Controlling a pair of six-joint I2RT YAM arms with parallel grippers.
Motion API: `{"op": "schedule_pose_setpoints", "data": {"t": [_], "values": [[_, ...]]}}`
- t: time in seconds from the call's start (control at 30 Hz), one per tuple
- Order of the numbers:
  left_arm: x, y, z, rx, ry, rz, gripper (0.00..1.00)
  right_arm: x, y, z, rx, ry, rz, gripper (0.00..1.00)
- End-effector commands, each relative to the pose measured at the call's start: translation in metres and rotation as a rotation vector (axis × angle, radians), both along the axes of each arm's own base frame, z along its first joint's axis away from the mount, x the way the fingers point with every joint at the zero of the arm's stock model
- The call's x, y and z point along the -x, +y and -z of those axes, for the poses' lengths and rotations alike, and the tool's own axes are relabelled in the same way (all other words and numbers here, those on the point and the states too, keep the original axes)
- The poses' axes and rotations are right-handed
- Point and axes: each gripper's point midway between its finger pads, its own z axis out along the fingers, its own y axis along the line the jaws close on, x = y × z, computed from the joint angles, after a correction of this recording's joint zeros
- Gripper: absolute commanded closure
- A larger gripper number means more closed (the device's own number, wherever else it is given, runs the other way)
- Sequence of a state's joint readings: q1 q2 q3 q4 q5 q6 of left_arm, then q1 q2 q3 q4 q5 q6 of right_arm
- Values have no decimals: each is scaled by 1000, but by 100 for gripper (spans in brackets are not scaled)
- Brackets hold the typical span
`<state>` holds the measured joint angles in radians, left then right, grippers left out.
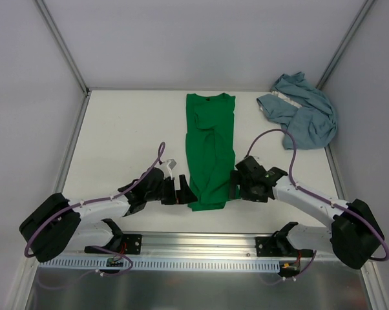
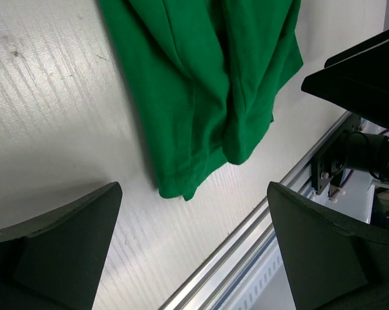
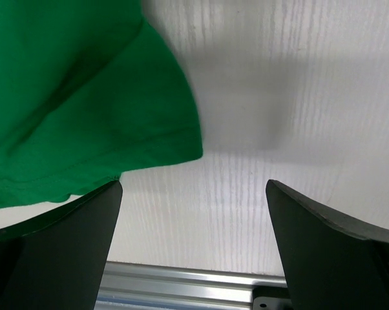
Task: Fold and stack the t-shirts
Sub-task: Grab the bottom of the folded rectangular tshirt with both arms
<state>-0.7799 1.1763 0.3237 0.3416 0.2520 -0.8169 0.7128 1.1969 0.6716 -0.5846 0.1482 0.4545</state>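
Green t-shirt [image 1: 210,148], plain, folded lengthwise

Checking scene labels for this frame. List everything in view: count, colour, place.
green t-shirt: 1, bright green, table centre, folded lengthwise into a narrow strip, collar at the far end
blue-grey t-shirt: 1, dusty blue-grey with paler trim, crumpled at the far right corner
table: 1, white, under both shirts
rail: 1, silver metal, along the near edge
cables: 2, purple, one looping along each arm
left pincer: 1, black, open and empty, by the strip's near left corner
right pincer: 1, black, open and empty, by the strip's near right corner
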Motion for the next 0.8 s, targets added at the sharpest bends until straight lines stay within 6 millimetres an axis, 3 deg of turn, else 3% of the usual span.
{"op": "schedule_pose_setpoints", "data": {"t": [0.0, 0.4, 0.57, 0.77], "values": [[-3, -9, -2, 37, -50, 25, 2, -21, 22, -5, -102, -72, -8, 1], [-7, -15, 5, 43, -28, 22, 4, -31, 45, 18, -193, -29, -6, 1], [-9, -19, 7, 59, -14, 14, 6, -20, 63, 28, -294, 31, 5, 3], [-10, -33, 6, 109, 3, 49, 30, -9, 76, 31, -328, 55, 4, 19]]}}
